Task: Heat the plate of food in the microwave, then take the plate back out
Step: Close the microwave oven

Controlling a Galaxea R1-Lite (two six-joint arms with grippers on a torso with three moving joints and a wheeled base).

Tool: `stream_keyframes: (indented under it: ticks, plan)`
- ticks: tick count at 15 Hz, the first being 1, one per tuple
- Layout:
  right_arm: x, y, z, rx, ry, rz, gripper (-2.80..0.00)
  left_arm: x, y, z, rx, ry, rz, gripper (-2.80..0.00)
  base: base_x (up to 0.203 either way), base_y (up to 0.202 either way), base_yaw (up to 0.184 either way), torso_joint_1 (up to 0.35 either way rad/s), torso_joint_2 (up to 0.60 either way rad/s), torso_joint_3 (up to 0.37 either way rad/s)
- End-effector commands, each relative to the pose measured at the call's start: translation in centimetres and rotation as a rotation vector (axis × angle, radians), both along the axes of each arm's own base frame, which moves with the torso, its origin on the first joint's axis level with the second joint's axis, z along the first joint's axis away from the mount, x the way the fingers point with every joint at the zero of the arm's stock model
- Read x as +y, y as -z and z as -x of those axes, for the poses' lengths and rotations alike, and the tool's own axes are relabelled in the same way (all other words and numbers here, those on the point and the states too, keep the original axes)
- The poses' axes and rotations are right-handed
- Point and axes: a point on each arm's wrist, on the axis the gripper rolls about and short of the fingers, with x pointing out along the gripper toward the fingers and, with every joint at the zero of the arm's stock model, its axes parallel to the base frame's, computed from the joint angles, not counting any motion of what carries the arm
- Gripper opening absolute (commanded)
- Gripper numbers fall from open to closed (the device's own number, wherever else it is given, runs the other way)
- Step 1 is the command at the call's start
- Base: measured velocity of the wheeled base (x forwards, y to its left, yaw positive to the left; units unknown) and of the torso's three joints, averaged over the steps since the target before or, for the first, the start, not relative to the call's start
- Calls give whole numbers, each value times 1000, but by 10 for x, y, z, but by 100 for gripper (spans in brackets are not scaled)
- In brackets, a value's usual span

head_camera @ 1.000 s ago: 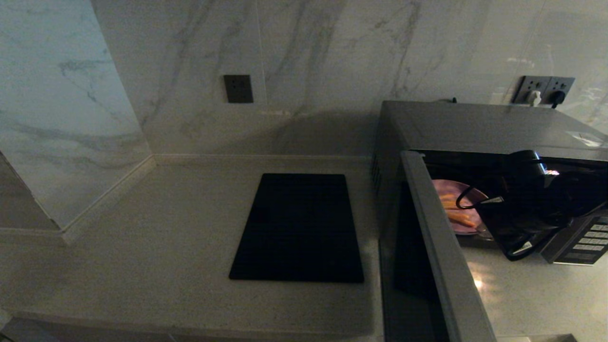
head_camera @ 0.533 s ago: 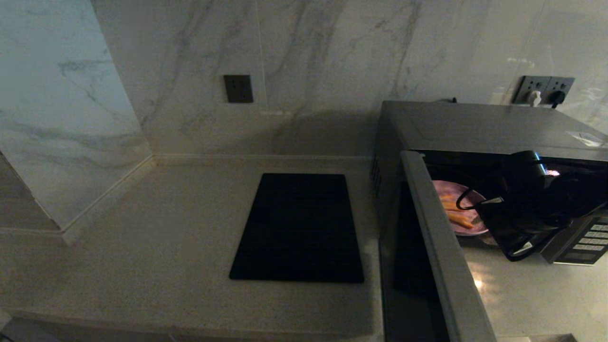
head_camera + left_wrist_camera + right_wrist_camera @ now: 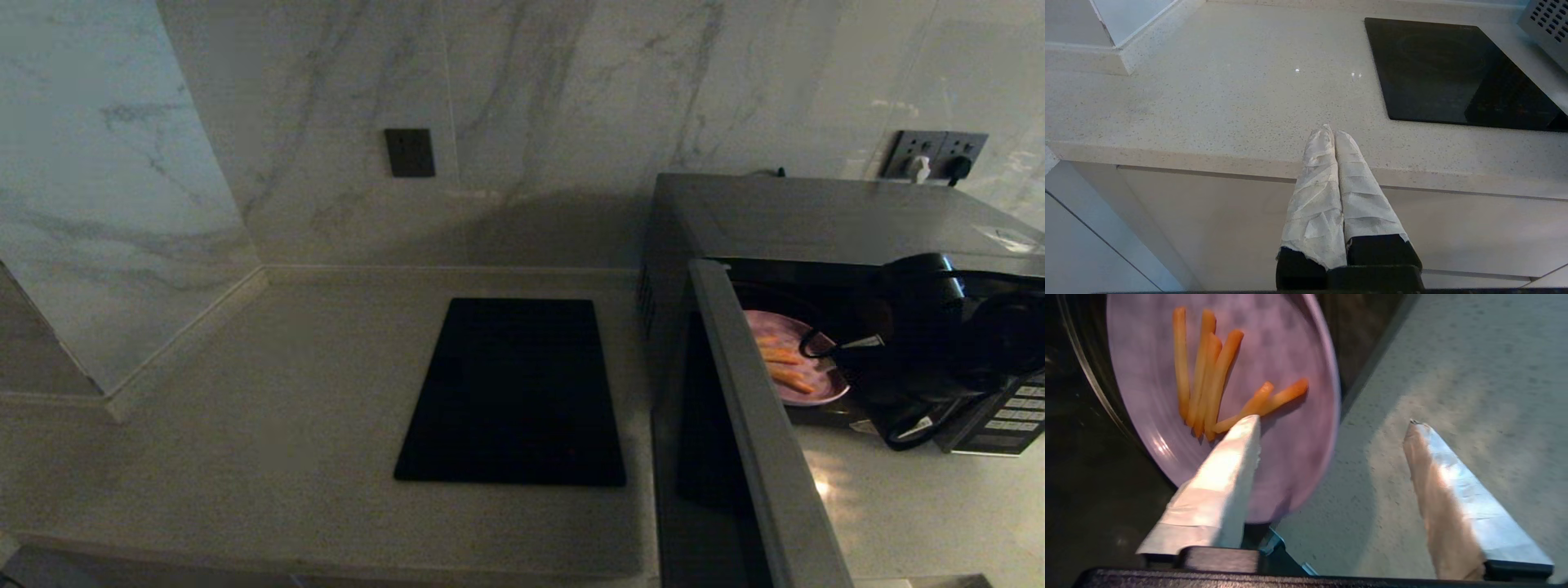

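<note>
Plate of food (image 3: pixel 1274 355) sits inside the open microwave (image 3: pixel 816 216), right at the front of the cavity, its near rim reaching out to the threshold where the pale speckled desk (image 3: pixel 1453 375) begins. On the pale lilac plate lie orange-tan sticks (image 3: pixel 1208 379), most bunched together and 2 fanned out toward the rim.

Right tool (image 3: pixel 1331 422) hangs at the mouth of the microwave with its 2 tape-wrapped fingers spread wide apart and nothing between them — released. One finger (image 3: pixel 1229 465) lies over the plate's near edge, its tip just beside the ends of the sticks; the other finger (image 3: pixel 1445 486) is off the plate, above the desk in front of the oven. Whether the first finger touches the plate I cannot tell. In the head view the right arm's dark wrist fills the right part of the oven opening, next to the keypad (image 3: pixel 1012 416), and the plate shows to the left of the tool, near the door (image 3: pixel 751 425), which stands swung out toward the robot.

Left tool (image 3: pixel 1334 134) is parked low in front of the desk's edge, its 2 wrapped fingers pressed together, empty. Ahead of it and off to one side a flat black induction hob (image 3: pixel 514 392) lies on the desk, between the marble corner wall (image 3: pixel 522 98) and the microwave.
</note>
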Motion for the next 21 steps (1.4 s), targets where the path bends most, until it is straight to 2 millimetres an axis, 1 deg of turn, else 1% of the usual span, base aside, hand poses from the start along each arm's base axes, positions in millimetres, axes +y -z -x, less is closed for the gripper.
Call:
stream_keyframes:
  ticks: [1, 4, 5, 8, 10, 12, 13, 14, 16, 18, 19, 21]
  plan:
    - [-1, -14, 17, -33, 10, -3, 0, 0, 0, 0, 1, -1, 1, -280, 0, 0, 0, 0, 0, 0]
    - [-1, -25, 38, -56, 15, 1, 0, 0, 0, 0, 1, -1, 1, -280, 0, 0, 0, 0, 0, 0]
    - [-2, -29, 45, -64, 17, 3, -280, 0, 0, 0, 1, -1, 1, -280, 0, 0, 0, 0, 0, 0]
    - [-3, -35, 70, -49, 13, 15, -280, 0, 0, 0, 0, -1, 1, -280, 0, 0, 0, 0, 0, 0]
    - [-7, -42, 89, -21, 9, 37, -280, 0, 0, 0, 0, -1, 1, -280, 0, 0, 0, 0, 0, 0]
    - [-13, -48, 112, 34, -7, 86, -280, 0, 0, 0, 0, -1, 1, -280, 0, 0, 0, 0, 0, 0]
    - [-17, -48, 123, 66, -48, 137, -280, 0, 0, 0, 0, -1, 1, -280, 0, 0, 0, 0, 0, 0]
    - [-20, -53, 133, 58, -61, 171, -280, 0, 0, 0, 1, -1, 1, -280, 0, 0, 0, 0, 0, 0]
    - [-22, -73, 153, -14, -36, 230, -280, 0, 0, 0, 1, -1, 1, -280, 0, 0, 0, 0, 0, 0]
    - [-20, -102, 173, -105, -19, 306, -280, 0, 0, 0, 1, -1, 1, -280, 0, 0, 0, 0, 0, 0]
    - [-18, -117, 179, -151, -36, 350, -280, 0, 0, 0, 1, -1, 1, -280, 0, 0, 0, 0, 0, 0]
    - [-8, -143, 188, -245, -95, 389, -280, 0, 0, 0, 0, -1, 1, -280, 0, 0, 0, 0, 0, 0]
